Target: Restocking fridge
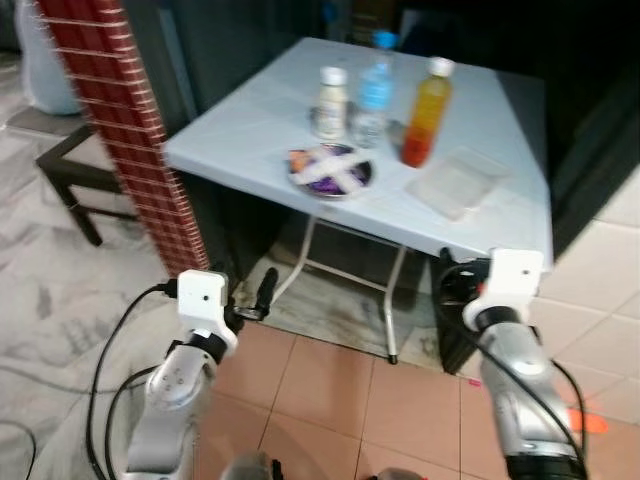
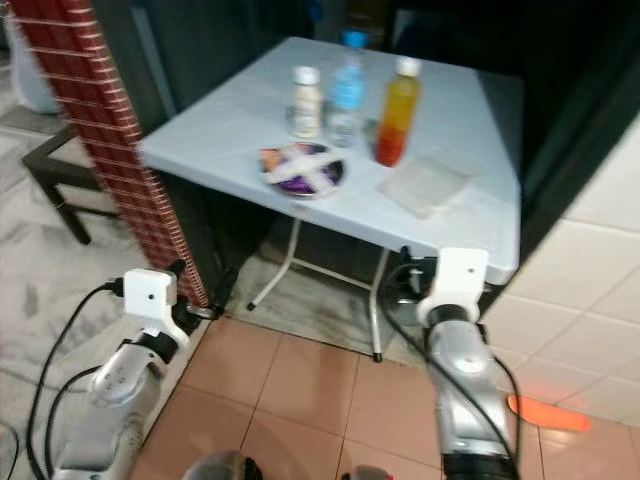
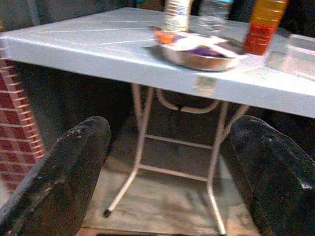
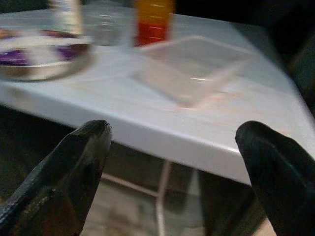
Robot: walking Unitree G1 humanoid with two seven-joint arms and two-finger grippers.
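Note:
A light folding table (image 1: 240, 120) stands ahead of me. On it are a beige bottle with a white cap (image 1: 331, 100), a water bottle with a blue cap (image 1: 374, 98), and an orange juice bottle (image 1: 427, 112). In front of them lie a metal bowl of wrapped snacks (image 1: 331, 170) and a clear plastic container (image 1: 458, 182). My left gripper (image 1: 247, 295) is open in front of the table's near edge. My right gripper (image 1: 457, 285) is open in front of the near right corner. Both wrist views look across at the table edge between empty fingers: left gripper (image 3: 172, 130), right gripper (image 4: 174, 130).
A red brick pillar (image 1: 130, 130) rises close on the left, with a dark bench (image 1: 70, 170) behind it. The table's thin metal legs (image 1: 398, 300) stand on the tiled floor. Black cables (image 1: 110, 350) trail by my left arm. A dark doorway lies behind the table.

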